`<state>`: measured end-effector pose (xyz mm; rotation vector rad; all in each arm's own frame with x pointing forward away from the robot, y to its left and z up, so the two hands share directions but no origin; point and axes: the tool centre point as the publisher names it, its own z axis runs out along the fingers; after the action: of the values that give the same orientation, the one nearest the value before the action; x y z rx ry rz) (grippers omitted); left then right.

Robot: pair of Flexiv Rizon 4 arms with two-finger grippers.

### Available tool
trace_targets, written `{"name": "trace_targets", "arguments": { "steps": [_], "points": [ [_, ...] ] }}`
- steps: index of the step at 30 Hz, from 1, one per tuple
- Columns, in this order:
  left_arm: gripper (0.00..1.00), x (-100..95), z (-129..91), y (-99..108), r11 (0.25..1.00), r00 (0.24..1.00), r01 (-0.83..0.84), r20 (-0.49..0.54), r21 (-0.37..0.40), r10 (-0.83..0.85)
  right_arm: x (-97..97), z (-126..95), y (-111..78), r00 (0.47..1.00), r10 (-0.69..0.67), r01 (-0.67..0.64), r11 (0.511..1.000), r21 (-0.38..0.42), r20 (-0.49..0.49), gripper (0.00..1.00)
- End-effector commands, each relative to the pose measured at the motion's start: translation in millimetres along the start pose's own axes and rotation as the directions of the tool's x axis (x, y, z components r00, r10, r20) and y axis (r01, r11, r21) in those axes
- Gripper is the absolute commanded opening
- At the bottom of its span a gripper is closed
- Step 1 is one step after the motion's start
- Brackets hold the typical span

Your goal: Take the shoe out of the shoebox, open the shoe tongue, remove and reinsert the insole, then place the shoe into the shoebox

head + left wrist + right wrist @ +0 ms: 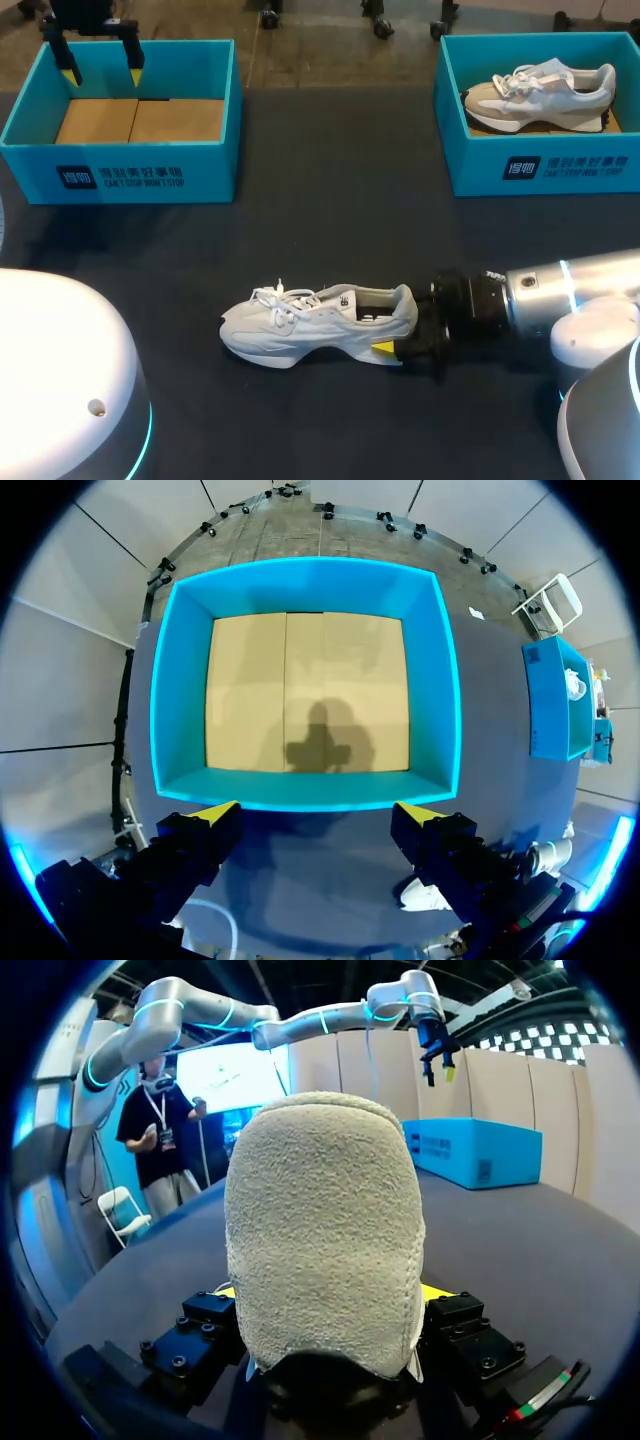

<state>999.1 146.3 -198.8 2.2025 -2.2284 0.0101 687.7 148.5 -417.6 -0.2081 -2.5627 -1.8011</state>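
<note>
Mid-table, right gripper (pixel 398 338) seemingly clasps shoe (pixel 315 325); left gripper (pixel 100 68) gapes above cardboard-lined box (pixel 120 175).

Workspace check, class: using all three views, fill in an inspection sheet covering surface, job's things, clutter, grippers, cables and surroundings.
Surface: dark table.
Job's things: white shoe stands on its sole mid-table, outside any box; left shoebox empty; right shoebox holds a second shoe.
Clutter: nothing seen.
Grippers: left gripper open, above the left shoebox; right gripper shut on the white shoe's heel.
Cables: some seen on the grippers.
Surroundings: nothing seen reaching over the table.
</note>
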Motion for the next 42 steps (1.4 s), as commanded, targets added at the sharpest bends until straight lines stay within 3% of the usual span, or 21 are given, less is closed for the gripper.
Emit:
{"name": "trace_targets", "arguments": {
  "steps": [1,3,4,11,14,19,33,36,42],
  "points": [
    [1.0,20.2,-11,36,0.997,0.998,-0.057,-0.03,0.051,0.058,-2.2,3,-1.9,1.0,0.001,-0.001,1.0,0.002,0.0,0.0],
    [1.0,28.5,-13,48,0.995,0.997,-0.067,-0.035,0.067,0.07,-2.2,3,-1.9,1.0,0.001,-0.001,1.0,0.002,0.0,0.0],
    [1.0,39.6,-14,64,0.992,0.995,-0.093,-0.037,0.088,0.096,-2.2,3,-1.9,1.0,0.001,-0.001,1.0,0.002,0.0,0.0],
    [1.0,91.0,-17,113,0.982,0.992,-0.105,-0.05,0.154,0.114,-2.2,3,-1.9,1.0,0.001,-0.001,1.0,0.002,0.0,0.0],
    [1.0,112.4,-15,132,0.985,0.992,-0.107,-0.057,0.139,0.115,-2.2,3,-1.9,1.0,0.001,-0.001,1.0,0.002,0.0,0.0],
    [1.0,144.8,-11,167,0.997,0.997,-0.056,-0.052,0.046,0.059,-2.2,3,-1.9,1.0,0.001,-0.001,1.0,0.002,0.0,0.0],
    [1.0,144.8,-11,167,0.997,0.997,-0.056,-0.052,0.046,0.059,-2.2,3,-1.9,1.0,0.001,-0.001,1.0,0.002,0.0,0.0],
    [1.0,149.8,-7,171,0.995,0.992,-0.099,-0.077,0.0,0.099,-2.2,3,-1.9,1.0,0.001,-0.001,1.0,0.002,0.0,0.0],
    [1.0,206.0,8,233,0.976,0.975,-0.216,-0.056,0.002,0.216,-2.2,3,-1.9,1.0,0.001,-0.001,1.0,0.002,0.0,0.0]
  ]
}}
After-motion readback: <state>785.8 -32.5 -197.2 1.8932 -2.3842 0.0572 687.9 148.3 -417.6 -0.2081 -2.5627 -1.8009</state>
